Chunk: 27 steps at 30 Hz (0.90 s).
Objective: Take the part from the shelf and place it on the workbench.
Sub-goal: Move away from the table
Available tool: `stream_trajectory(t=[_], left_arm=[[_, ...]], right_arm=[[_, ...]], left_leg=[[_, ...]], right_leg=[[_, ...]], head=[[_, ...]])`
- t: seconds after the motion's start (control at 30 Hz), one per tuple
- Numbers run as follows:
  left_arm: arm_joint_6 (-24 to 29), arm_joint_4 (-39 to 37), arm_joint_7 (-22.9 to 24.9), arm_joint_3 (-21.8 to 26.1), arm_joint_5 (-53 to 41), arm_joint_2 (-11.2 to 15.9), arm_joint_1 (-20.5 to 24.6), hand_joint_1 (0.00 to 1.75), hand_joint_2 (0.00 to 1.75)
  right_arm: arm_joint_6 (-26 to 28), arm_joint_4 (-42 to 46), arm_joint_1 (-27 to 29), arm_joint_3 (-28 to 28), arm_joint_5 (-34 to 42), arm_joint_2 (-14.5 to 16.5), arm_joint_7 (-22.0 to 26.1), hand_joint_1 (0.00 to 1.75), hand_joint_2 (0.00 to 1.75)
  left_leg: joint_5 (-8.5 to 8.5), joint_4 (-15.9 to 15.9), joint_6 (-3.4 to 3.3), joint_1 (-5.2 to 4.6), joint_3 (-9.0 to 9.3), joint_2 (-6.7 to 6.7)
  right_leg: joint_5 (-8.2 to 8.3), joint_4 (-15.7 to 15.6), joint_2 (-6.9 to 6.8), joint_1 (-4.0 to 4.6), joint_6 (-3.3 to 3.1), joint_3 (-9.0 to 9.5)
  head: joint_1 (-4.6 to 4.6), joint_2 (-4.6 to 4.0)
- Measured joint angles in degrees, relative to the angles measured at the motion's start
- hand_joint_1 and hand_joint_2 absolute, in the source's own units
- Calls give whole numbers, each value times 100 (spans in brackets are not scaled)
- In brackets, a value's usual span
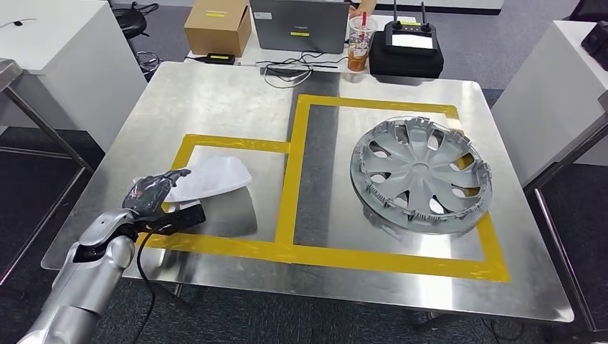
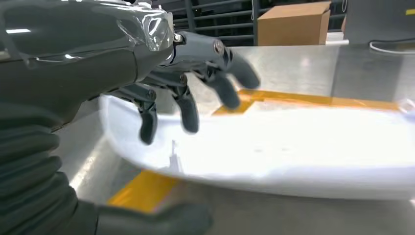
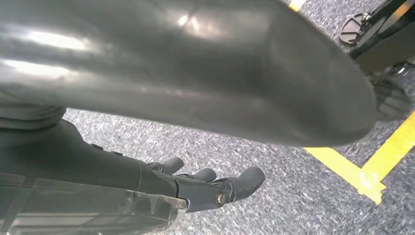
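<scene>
Left hand [image 1: 152, 192] sits near the workbench's [image 1: 236, 93] front-left corner, fingers [image 2: 188, 110] spread and holding nothing, over the near end of the white part [image 1: 214, 176]. I see the part tilted in the air above the smaller yellow-taped box [image 1: 236, 143] on the left side. Farther right, a silver hubcap [image 1: 421, 174] lies in the larger taped box. Right hand [image 3: 195, 188] hangs over grey carpet [image 3: 274, 205], fingers loosely extended, empty.

Left hand [image 1: 153, 192] hides the white part's [image 1: 215, 175] near end — contact unclear.
</scene>
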<state>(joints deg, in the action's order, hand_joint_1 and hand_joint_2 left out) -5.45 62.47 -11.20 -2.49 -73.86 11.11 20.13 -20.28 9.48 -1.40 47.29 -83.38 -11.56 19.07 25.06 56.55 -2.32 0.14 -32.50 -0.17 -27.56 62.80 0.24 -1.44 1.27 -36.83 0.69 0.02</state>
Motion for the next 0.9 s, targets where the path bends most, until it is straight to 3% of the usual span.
stream_trajectory(t=[0.07,0.1,0.13,0.17,0.23,0.3,0.4,0.47,0.57,0.6,0.63,0.67,0.77,0.83,0.9], left_arm=[[-1,7,16,7,136,-31,-34,0,0],[0,30,-39,42,349,-66,-79,0,0],[1,73,-133,99,635,-112,-130,0,0],[-3,145,-265,182,988,-169,-183,0,0],[-30,344,-523,361,1640,-290,-269,0,0],[-66,531,-657,488,1955,-370,-316,0,0],[-87,724,-709,602,2061,-431,-396,0,0],[-87,849,-750,657,2166,-462,-441,0,0],[-167,1051,-847,696,2605,-521,-508,0,0],[-250,1124,-902,717,2894,-558,-551,0,0],[-381,1215,-995,753,3335,-608,-598,0,0],[-545,1323,-1111,803,3861,-663,-638,0,0],[-1159,1764,-1478,980,5611,-810,-704,0,0],[-1680,2202,-1707,1084,6851,-912,-785,0,0],[-2135,2805,-1844,1167,7913,-1024,-900,0,0]], right_arm=[[2,4,-3,-3,5,-1,-15,0,0],[4,5,3,-3,15,0,-21,0,0],[9,5,12,-3,31,1,-24,0,0],[19,5,21,-3,44,1,-24,0,0],[39,8,32,-3,61,-6,-14,0,0],[52,11,35,-3,61,-13,-2,0,0],[55,12,41,-3,61,-5,5,0,0],[55,13,47,-3,61,-3,4,0,0],[63,14,51,-3,73,1,5,0,0],[69,14,54,-3,83,3,5,0,0],[79,14,58,-2,94,7,5,0,0],[89,14,60,-2,105,12,4,0,0],[108,14,63,-1,117,29,11,0,0],[107,14,72,-1,109,35,18,0,0],[105,14,95,-2,98,39,19,0,0]], left_leg=[[-6,-2,-21,-28,-11,1],[-4,-1,-25,-41,-14,0],[-3,1,-29,-52,-15,-3],[0,5,-29,-57,-14,-8],[18,30,-9,-67,-17,-21],[47,67,30,-95,-34,-29],[94,108,75,-100,-55,-27],[254,334,132,-74,-144,-20],[769,1380,235,-18,-615,-16],[867,1680,250,-2,-766,-15],[849,1778,255,11,-827,-14],[725,1652,249,20,-780,-14],[180,510,176,4,-250,-10],[102,127,130,-34,-75,-7],[103,90,87,-49,-61,-10]], right_leg=[[-324,801,0,7,-38,-378],[-405,1079,0,9,-30,-512],[-402,1152,-1,9,-4,-547],[-305,963,-1,8,35,-455],[-1,138,-3,9,92,-49],[184,-447,-3,19,56,249],[211,-525,1,27,-46,302],[214,-535,3,6,-105,318],[209,-535,3,2,-151,329],[208,-534,3,3,-153,329],[206,-533,5,4,-154,332],[204,-533,8,5,-154,338],[198,-534,21,21,-139,358],[195,-535,25,34,-103,342],[204,-561,25,38,-38,342]], head=[[-5,1],[-4,1],[-4,1],[-4,0],[-6,0],[-1,0],[4,0],[14,1],[31,1],[31,1],[32,1],[32,1],[29,0],[29,0],[30,-1]])
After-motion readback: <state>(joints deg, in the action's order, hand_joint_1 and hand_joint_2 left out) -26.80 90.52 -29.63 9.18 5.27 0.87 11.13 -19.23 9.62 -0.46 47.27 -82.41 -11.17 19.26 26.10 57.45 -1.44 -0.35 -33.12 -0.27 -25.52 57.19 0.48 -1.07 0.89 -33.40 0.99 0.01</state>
